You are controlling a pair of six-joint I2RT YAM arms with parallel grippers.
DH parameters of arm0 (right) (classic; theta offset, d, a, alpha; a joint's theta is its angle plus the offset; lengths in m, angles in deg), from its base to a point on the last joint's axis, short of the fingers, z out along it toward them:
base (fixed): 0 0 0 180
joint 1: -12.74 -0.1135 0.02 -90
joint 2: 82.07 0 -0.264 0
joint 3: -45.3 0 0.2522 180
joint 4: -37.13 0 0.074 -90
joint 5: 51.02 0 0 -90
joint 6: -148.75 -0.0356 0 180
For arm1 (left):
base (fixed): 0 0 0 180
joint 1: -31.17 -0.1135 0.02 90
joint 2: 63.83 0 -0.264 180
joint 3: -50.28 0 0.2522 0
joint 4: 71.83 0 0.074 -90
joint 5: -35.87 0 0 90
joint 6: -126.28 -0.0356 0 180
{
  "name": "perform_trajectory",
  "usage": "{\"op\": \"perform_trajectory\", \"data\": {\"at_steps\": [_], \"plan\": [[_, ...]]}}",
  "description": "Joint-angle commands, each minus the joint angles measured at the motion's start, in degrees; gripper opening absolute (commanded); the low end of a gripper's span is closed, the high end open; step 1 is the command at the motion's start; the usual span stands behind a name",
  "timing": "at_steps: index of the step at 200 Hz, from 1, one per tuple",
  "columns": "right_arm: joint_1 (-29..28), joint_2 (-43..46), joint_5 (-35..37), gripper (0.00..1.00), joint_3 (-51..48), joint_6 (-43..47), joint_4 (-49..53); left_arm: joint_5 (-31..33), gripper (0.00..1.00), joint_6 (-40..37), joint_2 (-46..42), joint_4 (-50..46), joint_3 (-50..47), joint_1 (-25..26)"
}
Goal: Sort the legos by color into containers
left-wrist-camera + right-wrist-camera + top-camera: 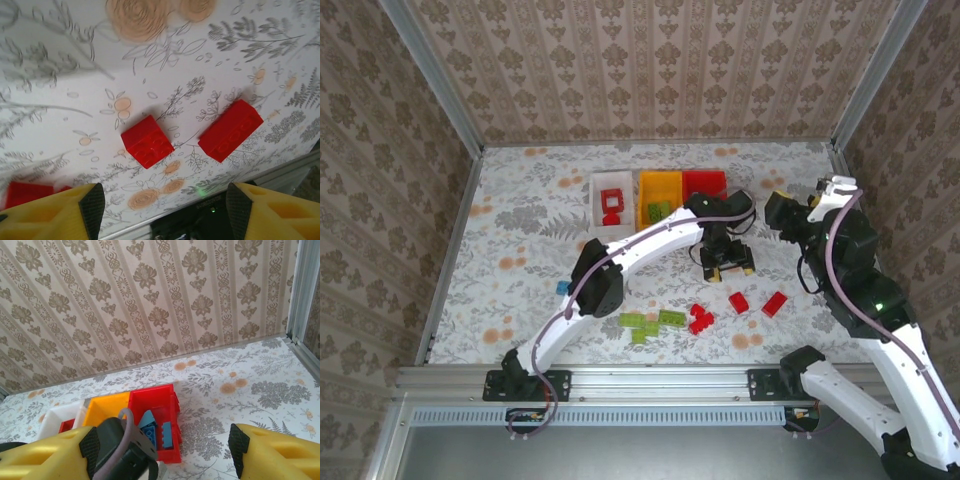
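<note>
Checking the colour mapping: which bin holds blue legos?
The red bin, at the right end of the row; blue legos lie inside. The white bin holds red legos, the yellow-orange bin green legos.

1. Lower left, left wrist view: red brick (25, 192) blurred, partly behind yellow finger (50, 215).
2. Lower centre, right wrist view: blue bricks (162, 434) in red bin (155, 395) partly hidden by left arm (125, 455); count unclear.
</note>
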Motion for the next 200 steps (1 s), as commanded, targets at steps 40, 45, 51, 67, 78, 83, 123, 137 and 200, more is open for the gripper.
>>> {"op": "perform_trajectory", "data": {"at_steps": [40, 45, 51, 67, 78, 83, 123, 137, 200], "plan": [[-0.2, 4.8, 0.4, 0.72, -1.1, 0.3, 2.1, -1.5, 0.68, 20.0, 3.5, -0.8, -1.5, 3.0], [-0.1, 4.8, 0.1, 0.72, -1.1, 0.3, 2.2, -1.7, 0.68, 20.7, 3.8, -0.5, -1.6, 3.1], [-0.2, 4.9, -0.2, 0.72, -1.1, 0.3, 2.2, -2.1, 0.68, 21.4, 4.3, 0.0, -1.6, 3.2], [-0.2, 5.1, -0.5, 0.72, -1.2, 0.1, 2.5, -2.8, 0.68, 22.9, 5.6, 1.9, -1.3, 3.6], [-0.1, 5.3, -0.8, 0.72, -1.3, -0.1, 2.8, -3.1, 0.68, 23.7, 6.7, 1.6, -0.5, 3.8], [-0.1, 5.5, -0.8, 0.72, -1.4, -0.1, 2.9, -3.2, 0.68, 23.8, 7.2, 1.7, -0.3, 3.9], [-0.1, 6.9, -1.2, 0.72, -2.5, -1.1, 3.9, -3.1, 0.62, 24.5, 9.1, 2.5, -0.4, 3.9], [-0.1, 7.1, -1.6, 0.72, -2.9, -1.5, 4.1, -2.3, 0.56, 24.7, 9.2, 2.6, -0.5, 3.8], [-0.1, 7.4, -2.4, 0.72, -3.7, -2.1, 4.3, -0.7, 0.31, 23.6, 8.0, 4.2, -2.2, 3.1]]}}
